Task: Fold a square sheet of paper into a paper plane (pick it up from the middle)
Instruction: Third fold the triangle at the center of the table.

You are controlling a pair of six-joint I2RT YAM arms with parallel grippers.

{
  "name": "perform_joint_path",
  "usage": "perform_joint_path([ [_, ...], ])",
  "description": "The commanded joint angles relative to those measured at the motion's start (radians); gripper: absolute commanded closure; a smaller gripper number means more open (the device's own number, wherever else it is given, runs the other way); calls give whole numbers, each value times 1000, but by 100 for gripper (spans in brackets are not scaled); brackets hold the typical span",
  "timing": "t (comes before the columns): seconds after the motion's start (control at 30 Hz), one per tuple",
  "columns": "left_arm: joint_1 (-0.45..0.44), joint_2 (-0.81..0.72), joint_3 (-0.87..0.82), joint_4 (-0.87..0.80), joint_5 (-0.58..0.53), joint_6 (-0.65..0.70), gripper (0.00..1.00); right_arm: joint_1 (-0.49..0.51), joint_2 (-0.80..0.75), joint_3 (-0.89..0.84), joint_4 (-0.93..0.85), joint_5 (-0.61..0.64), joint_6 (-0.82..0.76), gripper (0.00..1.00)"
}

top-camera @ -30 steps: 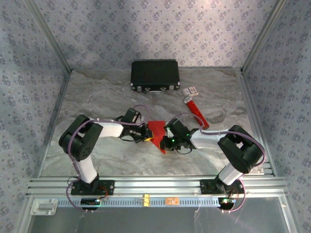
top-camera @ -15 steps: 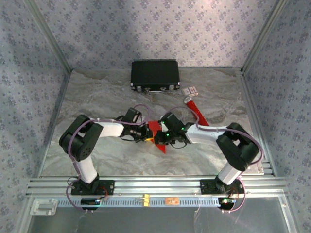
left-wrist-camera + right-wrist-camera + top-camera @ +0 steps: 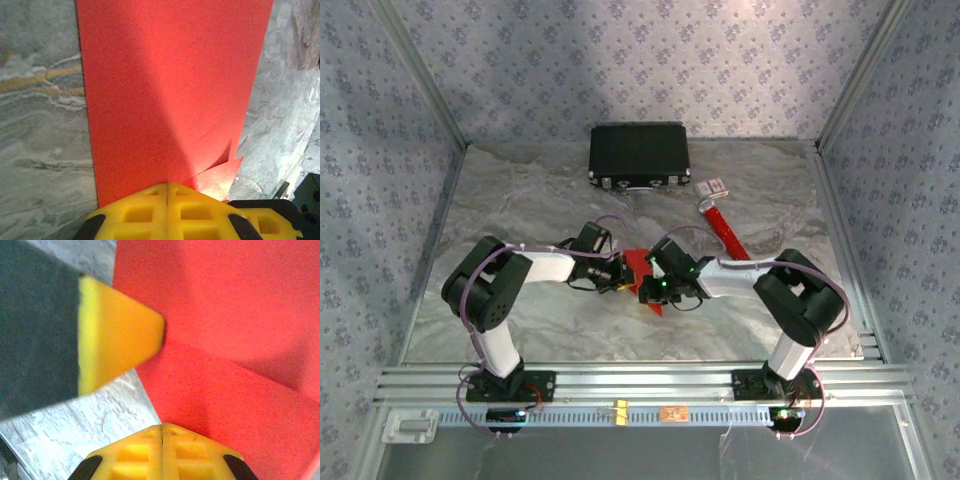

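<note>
Marble-top scene: two arms gripping one red sheet (image 3: 636, 265)

Both arms are reaching inward, elbows bent and forearms lying low over the marble table (image 3: 520, 210), their wrists nearly meeting at its middle. The left gripper (image 3: 620, 273) is pressing its yellow fingertips (image 3: 145, 205) shut on the near edge of the red sheet. The sheet is stretching flat ahead of them, with a small folded flap poking out at their right. The right gripper (image 3: 647, 290) is clamping its own yellow pads (image 3: 135, 452) together on the same sheet from the opposite side, and one left fingertip is showing just ahead and to their left, at the paper's edge. Bare marble is lying open on either side of the left fingers and across the table's near half. A black case (image 3: 639, 155) is sitting well beyond both grippers at the back edge. A red tube (image 3: 728, 232) is lying apart behind the right forearm.
</note>
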Motion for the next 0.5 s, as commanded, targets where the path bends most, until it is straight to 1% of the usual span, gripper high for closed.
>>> perform_joint_path([
  [0.0, 0, 44, -14, -103, -67, 27, 100, -1, -45, -42, -79, 7, -25, 93],
  [0.23, -1, 49, -14, -103, -66, 26, 100, -19, -136, -107, -106, 20, -31, 93],
  [0.37, 0, 46, -12, -105, -61, 27, 100, -19, -168, -88, -78, -24, -39, 93],
  [0.47, -1, 46, -13, -107, -63, 27, 100, -10, -144, -50, -73, -56, -51, 92],
])
